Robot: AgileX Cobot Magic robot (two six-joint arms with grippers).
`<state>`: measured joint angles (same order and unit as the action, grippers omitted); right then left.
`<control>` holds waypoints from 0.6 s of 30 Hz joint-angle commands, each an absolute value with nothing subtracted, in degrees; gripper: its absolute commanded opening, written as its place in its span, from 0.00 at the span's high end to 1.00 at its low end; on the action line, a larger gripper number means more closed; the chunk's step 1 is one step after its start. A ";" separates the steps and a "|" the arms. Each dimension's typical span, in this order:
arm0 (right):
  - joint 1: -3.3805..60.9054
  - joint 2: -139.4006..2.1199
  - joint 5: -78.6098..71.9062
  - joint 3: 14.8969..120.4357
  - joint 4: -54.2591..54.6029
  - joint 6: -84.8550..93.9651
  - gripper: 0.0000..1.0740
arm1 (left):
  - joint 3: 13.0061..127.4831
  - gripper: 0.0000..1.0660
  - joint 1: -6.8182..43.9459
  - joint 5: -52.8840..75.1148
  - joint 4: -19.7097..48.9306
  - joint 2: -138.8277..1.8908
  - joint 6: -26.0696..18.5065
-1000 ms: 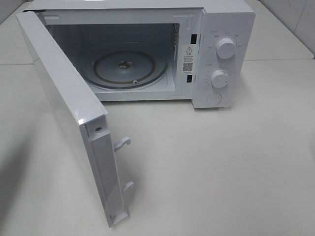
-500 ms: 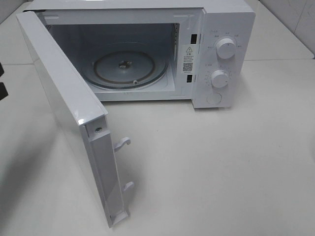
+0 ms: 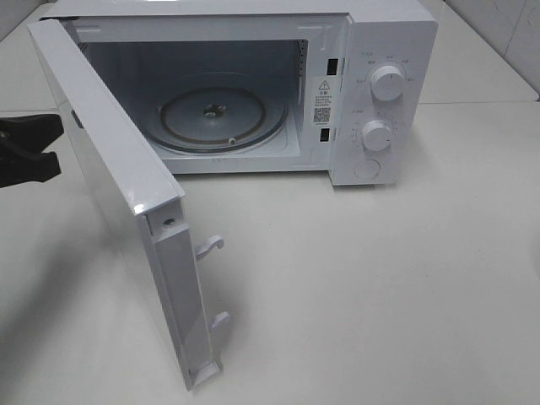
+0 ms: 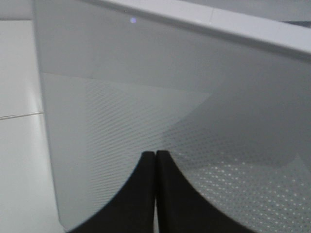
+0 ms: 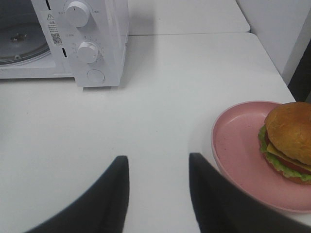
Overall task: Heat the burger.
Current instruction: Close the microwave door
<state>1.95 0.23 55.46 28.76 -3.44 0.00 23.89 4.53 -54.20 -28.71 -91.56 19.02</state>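
Here the open microwave door [image 3: 126,202] fronts the left gripper [image 4: 155,154].

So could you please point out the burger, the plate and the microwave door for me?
burger [image 5: 290,127], right wrist view, on the bun top.
plate [image 5: 232,145], right wrist view, on the bare pink surface.
microwave door [image 3: 118,177], exterior high view, on its outer face.

burger [image 5: 289,141] | golden domed bun (lettuce, cheese below) | upright on pink plate [image 5: 233,160]
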 commanded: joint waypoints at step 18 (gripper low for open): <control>1.66 1.72 55.06 28.42 -3.32 -0.40 0.61 | 30.14 1.00 8.48 -53.57 -25.67 -95.97 19.14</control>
